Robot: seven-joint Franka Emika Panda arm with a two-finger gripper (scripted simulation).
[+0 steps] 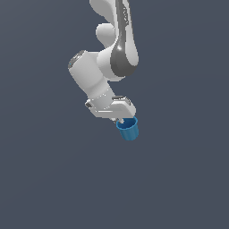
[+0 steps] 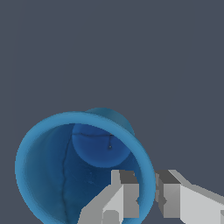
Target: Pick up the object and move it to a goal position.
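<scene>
Your gripper (image 1: 120, 120) is nearly closed on the wall of the blue cup (image 1: 128, 129): in the wrist view one finger (image 2: 124, 192) sits inside the rim and the other just outside, pinching it. The cup hangs directly below the fingertips, tilted, with nothing seen touching it underneath, so the pick looks done. No goal marker is visible; you cannot tell how much transport remains.
</scene>
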